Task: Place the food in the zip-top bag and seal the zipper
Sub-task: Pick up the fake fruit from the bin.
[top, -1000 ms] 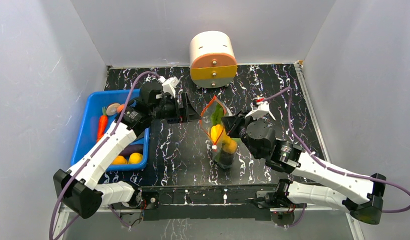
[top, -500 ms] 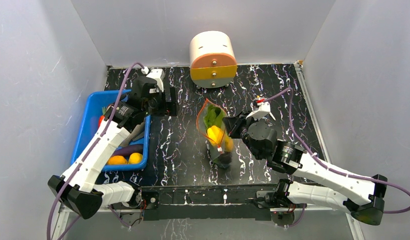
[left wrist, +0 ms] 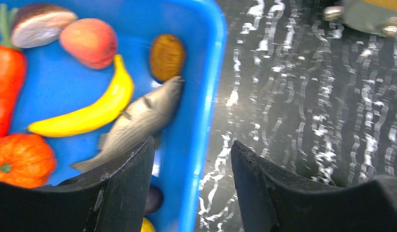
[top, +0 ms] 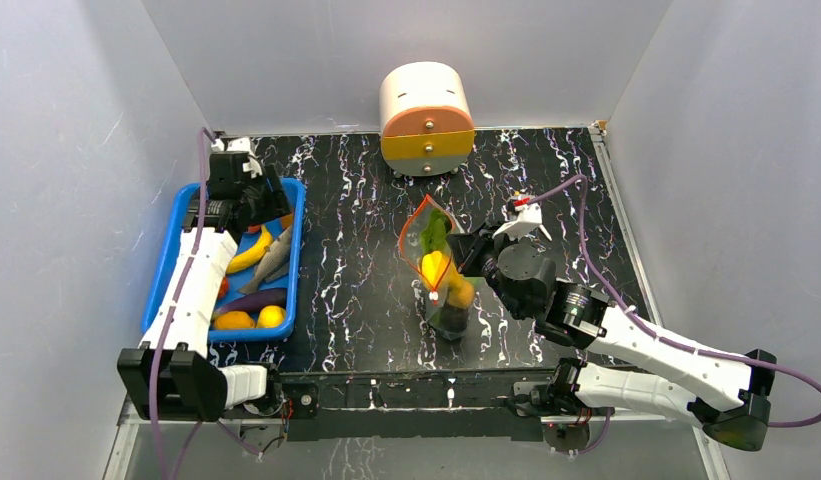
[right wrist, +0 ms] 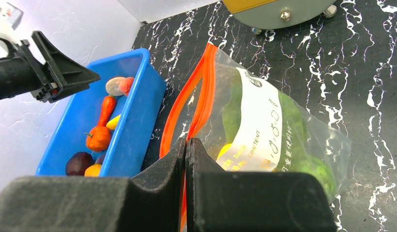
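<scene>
The zip-top bag [top: 441, 275] stands mid-table, its mouth tilted open towards the left. It holds a leafy green [top: 434, 230], a yellow piece [top: 433, 265], an orange piece [top: 464, 292] and a dark lump [top: 448, 318]. My right gripper [right wrist: 186, 141] is shut on the red-orange zipper strip [right wrist: 196, 96], beside the bag's white label [right wrist: 257, 130]. My left gripper [left wrist: 190, 145] is open and empty. It hovers over the right wall of the blue bin [left wrist: 213, 96], above a grey fish [left wrist: 138, 118] and a banana [left wrist: 90, 111].
The blue bin [top: 191, 215] at the left also holds a carrot [left wrist: 7, 82], a peach [left wrist: 88, 42], a brown kiwi [left wrist: 167, 57] and an orange pumpkin [left wrist: 20, 157]. A white and orange drawer unit [top: 426, 120] stands at the back.
My left arm has swung away from the bag's mouth, left and back to above the blue bin. My right gripper has kept its hold on the zipper strip; the bag shifted only slightly.
</scene>
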Motion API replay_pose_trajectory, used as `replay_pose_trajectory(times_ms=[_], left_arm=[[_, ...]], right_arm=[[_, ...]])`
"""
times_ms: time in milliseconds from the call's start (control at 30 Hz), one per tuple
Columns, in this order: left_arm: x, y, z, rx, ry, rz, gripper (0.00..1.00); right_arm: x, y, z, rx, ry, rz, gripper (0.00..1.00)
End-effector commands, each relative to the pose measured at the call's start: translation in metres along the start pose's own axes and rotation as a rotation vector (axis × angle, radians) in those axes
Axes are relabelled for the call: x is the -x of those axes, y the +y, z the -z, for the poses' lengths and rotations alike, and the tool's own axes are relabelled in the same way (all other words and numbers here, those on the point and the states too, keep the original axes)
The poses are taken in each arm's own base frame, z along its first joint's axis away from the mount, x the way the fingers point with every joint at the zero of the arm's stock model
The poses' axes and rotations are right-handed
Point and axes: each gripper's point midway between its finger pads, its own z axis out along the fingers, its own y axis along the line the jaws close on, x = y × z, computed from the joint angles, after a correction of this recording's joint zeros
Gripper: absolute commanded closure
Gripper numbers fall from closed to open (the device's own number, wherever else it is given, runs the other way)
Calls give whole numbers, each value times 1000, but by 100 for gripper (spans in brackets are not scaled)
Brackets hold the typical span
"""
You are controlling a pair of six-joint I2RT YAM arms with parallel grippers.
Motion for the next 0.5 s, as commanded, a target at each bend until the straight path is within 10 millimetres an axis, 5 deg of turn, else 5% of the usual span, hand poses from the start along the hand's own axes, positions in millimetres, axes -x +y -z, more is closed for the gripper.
replay_pose_trajectory(times_ms=[0,167,467], left_arm=[[12,39,-19,140,-68,5,45],[15,79,-44,253,-95,63,43],[20,76,-92,125,-47,108,48]], right_arm=[[22,9,5,34,-72,-45,100],[17,13,2,47,-55,-38,100],[24,11,6,35,-61,-33,100]])
